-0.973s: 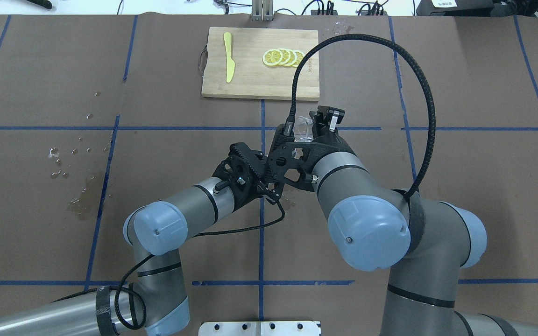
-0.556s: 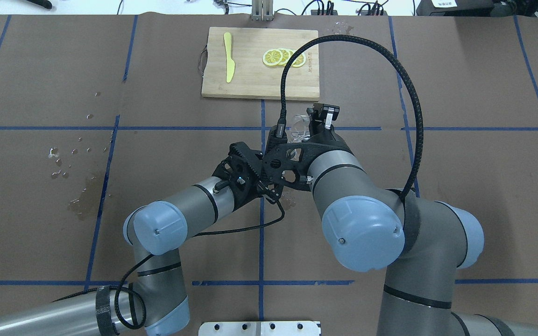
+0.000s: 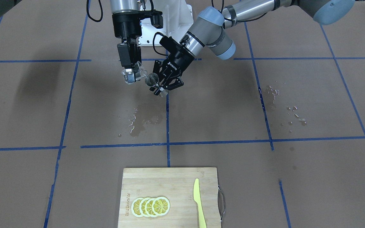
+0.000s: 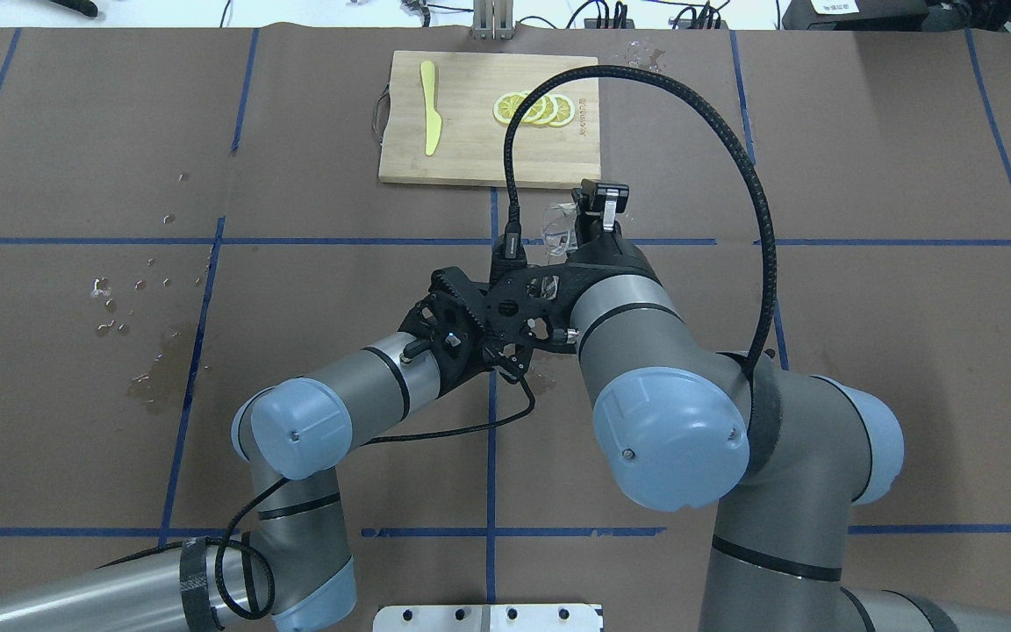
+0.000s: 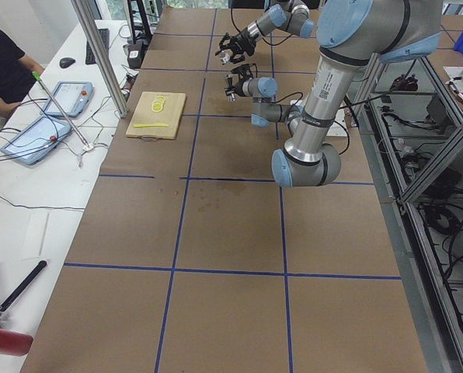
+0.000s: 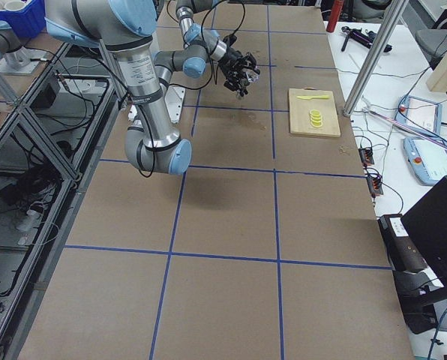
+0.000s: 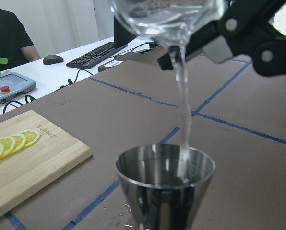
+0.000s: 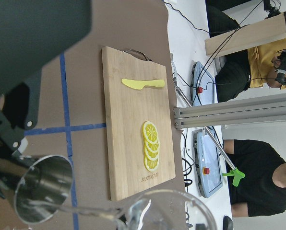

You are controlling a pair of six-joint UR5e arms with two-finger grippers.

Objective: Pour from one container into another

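Note:
My right gripper point(image 3: 131, 74) is shut on a clear glass point(image 3: 139, 74) and holds it tilted above the table's middle. Water point(image 7: 182, 105) runs in a thin stream from the glass point(image 7: 167, 17) into a steel cup point(image 7: 165, 184). That steel cup point(image 3: 152, 80) stands upright in my left gripper point(image 3: 161, 85), which is shut on it just beside and below the glass. In the right wrist view the glass rim point(image 8: 168, 211) lies close to the cup's mouth point(image 8: 43, 191). From overhead the right wrist hides the cup; only the glass point(image 4: 556, 230) shows.
A wooden cutting board point(image 4: 470, 158) with lemon slices point(image 4: 534, 108) and a yellow knife point(image 4: 429, 105) lies at the far side. Water drops wet the paper point(image 3: 138, 122) under the grippers and at the robot's left point(image 4: 132, 307). An operator point(image 5: 2, 62) sits beyond the table.
The right arm has risen a little and turned its wrist, tipping the glass further, and its cable has swung left. The left arm has stayed still.

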